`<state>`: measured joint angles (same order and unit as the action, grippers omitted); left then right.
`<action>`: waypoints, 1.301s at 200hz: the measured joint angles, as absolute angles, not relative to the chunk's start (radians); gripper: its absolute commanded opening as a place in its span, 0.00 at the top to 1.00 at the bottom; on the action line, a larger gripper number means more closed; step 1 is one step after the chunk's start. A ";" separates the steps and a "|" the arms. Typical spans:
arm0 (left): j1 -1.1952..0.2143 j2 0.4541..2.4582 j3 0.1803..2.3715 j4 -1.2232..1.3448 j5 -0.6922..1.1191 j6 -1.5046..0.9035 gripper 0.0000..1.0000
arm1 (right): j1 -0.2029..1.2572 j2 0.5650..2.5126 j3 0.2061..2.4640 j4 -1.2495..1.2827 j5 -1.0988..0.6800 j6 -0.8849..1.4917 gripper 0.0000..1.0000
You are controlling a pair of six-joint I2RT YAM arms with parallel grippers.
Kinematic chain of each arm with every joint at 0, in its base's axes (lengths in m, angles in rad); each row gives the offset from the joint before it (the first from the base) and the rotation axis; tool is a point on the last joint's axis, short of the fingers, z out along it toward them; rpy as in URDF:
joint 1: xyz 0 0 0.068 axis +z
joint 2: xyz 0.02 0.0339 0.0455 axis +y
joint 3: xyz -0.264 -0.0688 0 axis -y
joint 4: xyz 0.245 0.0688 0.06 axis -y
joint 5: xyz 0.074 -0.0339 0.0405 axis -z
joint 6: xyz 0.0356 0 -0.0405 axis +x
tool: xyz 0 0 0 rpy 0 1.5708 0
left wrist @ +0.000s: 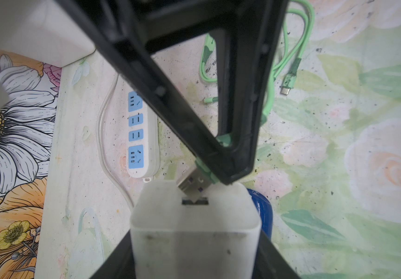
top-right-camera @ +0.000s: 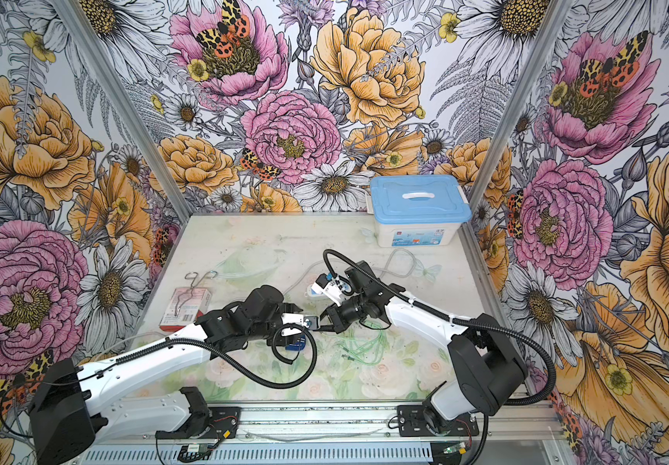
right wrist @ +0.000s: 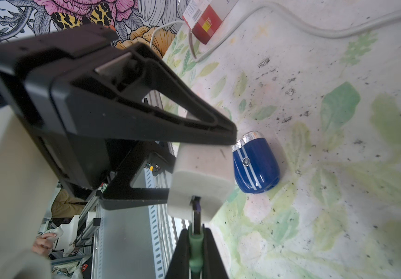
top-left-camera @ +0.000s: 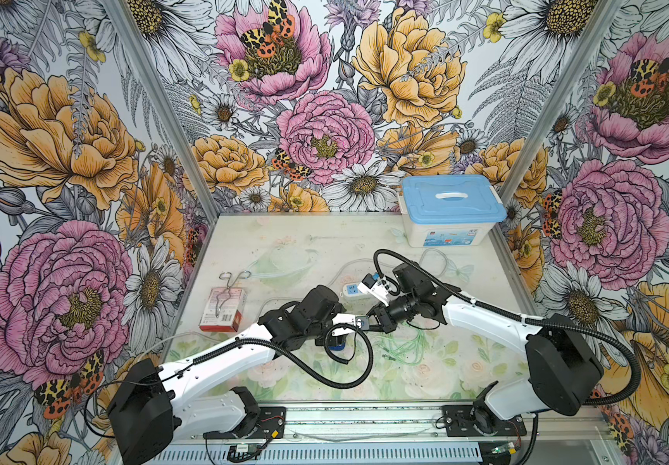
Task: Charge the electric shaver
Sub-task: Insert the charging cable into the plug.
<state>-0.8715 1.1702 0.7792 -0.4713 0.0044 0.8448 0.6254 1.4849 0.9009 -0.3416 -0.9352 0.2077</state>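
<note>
The electric shaver [right wrist: 255, 166], dark blue with pale stripes and a silver end, lies on the table below the two grippers; the charger half hides the shaver [left wrist: 263, 210] in the left wrist view. My left gripper [left wrist: 194, 244] is shut on a white cube charger [left wrist: 194, 229], port side facing out. My right gripper [right wrist: 196, 241] is shut on the green USB plug [right wrist: 196, 244] of a green cable [left wrist: 301, 48]. The plug's metal tip [left wrist: 193, 186] sits tilted at the charger's slot [right wrist: 196, 200]; its depth cannot be told. In both top views the grippers [top-left-camera: 365, 321] [top-right-camera: 318, 321] meet mid-table.
A white-and-blue power strip [left wrist: 141, 135] with its white cord lies behind the grippers. The cable's loose small plug [left wrist: 287, 84] rests on the mat. A red-and-white box [top-left-camera: 222, 310] with metal forceps [top-left-camera: 230, 288] sits at the left. A blue-lidded tub [top-left-camera: 451, 213] stands back right.
</note>
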 measured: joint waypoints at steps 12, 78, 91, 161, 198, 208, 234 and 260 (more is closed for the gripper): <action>-0.873 1.174 0.780 -0.471 0.000 0.845 1.00 | 0.626 1.485 0.901 -0.342 -0.935 0.208 1.00; -0.875 1.173 0.781 -0.472 -0.012 0.848 1.00 | 0.632 1.485 0.901 -0.341 -0.935 0.207 1.00; -0.875 1.172 0.781 -0.472 -0.015 0.849 1.00 | 0.635 1.485 0.901 -0.341 -0.935 0.207 1.00; -0.875 1.154 0.781 -0.474 -0.027 0.855 1.00 | 0.638 1.487 0.901 -0.340 -0.925 0.200 1.00; -0.875 1.153 0.781 -0.474 -0.027 0.855 1.00 | 0.638 1.488 0.906 -0.341 -0.920 0.189 1.00; -0.875 1.152 0.781 -0.471 -0.027 0.854 1.00 | 0.638 1.489 0.913 -0.344 -0.920 0.189 1.00; -0.875 1.147 0.781 -0.472 -0.027 0.852 1.00 | 0.638 1.494 0.922 -0.352 -0.922 0.189 1.00; -0.875 1.147 0.781 -0.481 -0.031 0.852 1.00 | 0.640 1.509 0.927 -0.355 -0.935 0.189 1.00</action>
<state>-0.8749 1.1465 0.7807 -0.4812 -0.0307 0.8520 0.6399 1.5093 0.9268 -0.3546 -0.9348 0.1890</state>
